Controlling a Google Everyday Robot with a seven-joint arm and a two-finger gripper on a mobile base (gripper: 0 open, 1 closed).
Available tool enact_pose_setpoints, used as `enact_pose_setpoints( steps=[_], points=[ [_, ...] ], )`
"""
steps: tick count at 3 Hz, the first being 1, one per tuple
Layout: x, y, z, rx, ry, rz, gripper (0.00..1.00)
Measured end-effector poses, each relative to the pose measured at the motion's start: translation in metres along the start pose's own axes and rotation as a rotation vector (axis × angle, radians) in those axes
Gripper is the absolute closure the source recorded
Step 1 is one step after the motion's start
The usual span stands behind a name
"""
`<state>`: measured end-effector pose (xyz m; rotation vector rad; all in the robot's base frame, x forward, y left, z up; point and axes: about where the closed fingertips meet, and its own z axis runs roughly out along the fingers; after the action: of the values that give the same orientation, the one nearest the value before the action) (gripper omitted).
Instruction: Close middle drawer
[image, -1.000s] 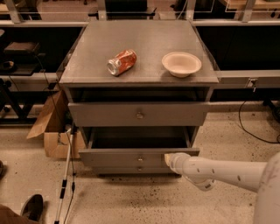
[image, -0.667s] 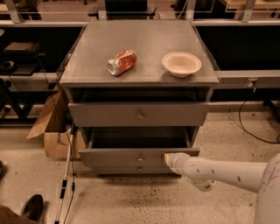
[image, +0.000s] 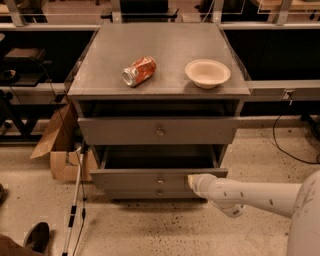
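The middle drawer (image: 125, 179) of a grey cabinet is pulled out, and its dark, deep tray (image: 160, 159) shows behind the flat front. A small round knob (image: 160, 180) sits at the centre of that front. My gripper (image: 193, 181), at the tip of the white arm (image: 250, 196), rests against the right part of the drawer front, to the right of the knob. The arm comes in from the lower right.
The taller top drawer (image: 120, 131) is above and the narrow bottom front (image: 159, 192) is below. A crushed can (image: 139, 71) and a beige bowl (image: 207, 73) lie on the cabinet top. A cardboard box (image: 57, 145) and a white pole (image: 74, 200) stand to the left.
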<state>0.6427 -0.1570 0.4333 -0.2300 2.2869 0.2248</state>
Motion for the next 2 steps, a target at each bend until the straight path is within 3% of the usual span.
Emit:
enact_pose_setpoints(
  steps=[2],
  points=[
    [-0.0035, -0.0016, 0.0034, 0.013, -0.001, -0.009, 1.0]
  ],
)
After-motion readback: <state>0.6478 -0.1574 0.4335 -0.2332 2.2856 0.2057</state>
